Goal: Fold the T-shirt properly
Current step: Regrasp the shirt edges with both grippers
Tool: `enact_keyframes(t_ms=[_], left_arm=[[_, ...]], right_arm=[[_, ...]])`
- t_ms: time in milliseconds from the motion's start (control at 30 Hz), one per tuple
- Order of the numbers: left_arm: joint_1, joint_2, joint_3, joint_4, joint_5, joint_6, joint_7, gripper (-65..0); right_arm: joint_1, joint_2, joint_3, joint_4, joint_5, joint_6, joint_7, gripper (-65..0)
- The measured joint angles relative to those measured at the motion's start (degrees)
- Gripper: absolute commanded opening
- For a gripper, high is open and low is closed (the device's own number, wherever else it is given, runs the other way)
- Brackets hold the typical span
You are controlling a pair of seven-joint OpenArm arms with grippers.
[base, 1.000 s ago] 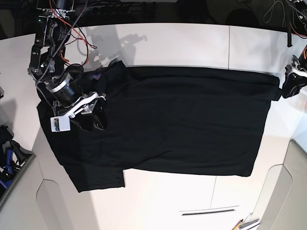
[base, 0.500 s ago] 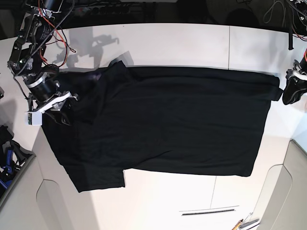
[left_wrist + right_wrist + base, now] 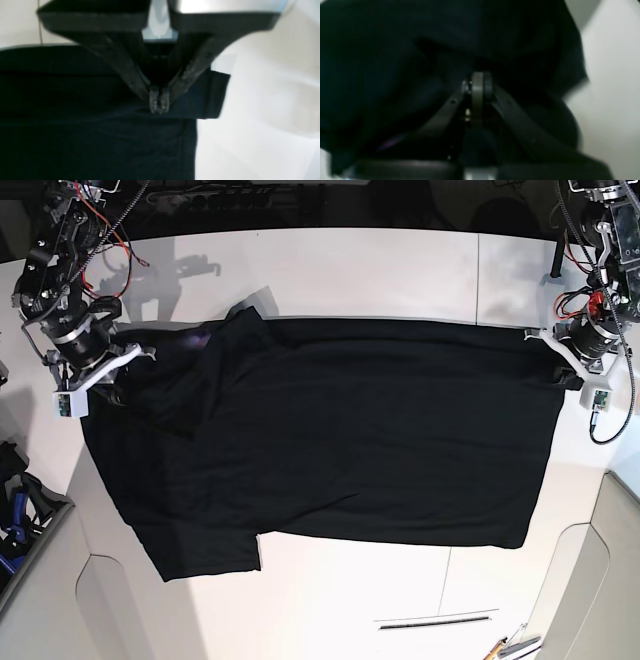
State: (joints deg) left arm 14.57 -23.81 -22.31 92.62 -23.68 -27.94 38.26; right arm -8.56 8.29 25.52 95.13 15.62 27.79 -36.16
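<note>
The white surface (image 3: pixel 360 270) is the biggest thing here. It fills most of the base view, with a thin seam running down it on the right.

The black T-shirt (image 3: pixel 340 450) lies spread flat on the surface, right in the middle. It lies sideways. The hem is on the right and the sleeves are on the left. One sleeve sticks out at the bottom left, near the edge of the surface. The top left part is folded over a bit, and a tiny spot of purple shows there. The side we can see is plain black.

The right arm (image 3: pixel 60 250) comes down from the top left corner, with red wires on it. The left arm (image 3: pixel 605 250) comes down from the top right corner.

The right claw (image 3: pixel 477 82) sits at the left end of the shirt, by the collar and shoulder. Its two fingers are pressed together, and black cloth is bunched up all around the tips. It looks like it pinches the shirt.

The left claw (image 3: pixel 158 101) sits at the top right corner of the shirt, at the hem. Its tips are pressed together on a fold of black cloth there, so it pinches the shirt too.
</note>
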Motion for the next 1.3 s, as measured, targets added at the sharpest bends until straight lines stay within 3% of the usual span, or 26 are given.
enact_keyframes(t_ms=[367,800,1133,1300], left_arm=[[0.2,-0.2,0.1,-5.7,-1.5,0.3,-0.9,-65.0],[1.8,-0.4,-0.2,-5.4,-9.1,0.0,4.5,-65.0],[9.3,-0.6,-0.9,-3.8,-13.9,-0.7,2.1,-65.0],[12.8,1.1,-4.6,-0.7,-14.1,-0.9,4.1,-65.0]], right_arm=[[-5.2,4.2,0.0,-3.3,-3.0,-1.0,2.1,-65.0],[-10.3,12.0,-0.2,-6.9,3.9,-0.2,3.1,-65.0],[-12.8,13.0,0.0,-6.3,7.5,0.2,1.1,-65.0],[-12.9,13.1,0.2,-5.9,9.1,1.0,-2.8,-65.0]])
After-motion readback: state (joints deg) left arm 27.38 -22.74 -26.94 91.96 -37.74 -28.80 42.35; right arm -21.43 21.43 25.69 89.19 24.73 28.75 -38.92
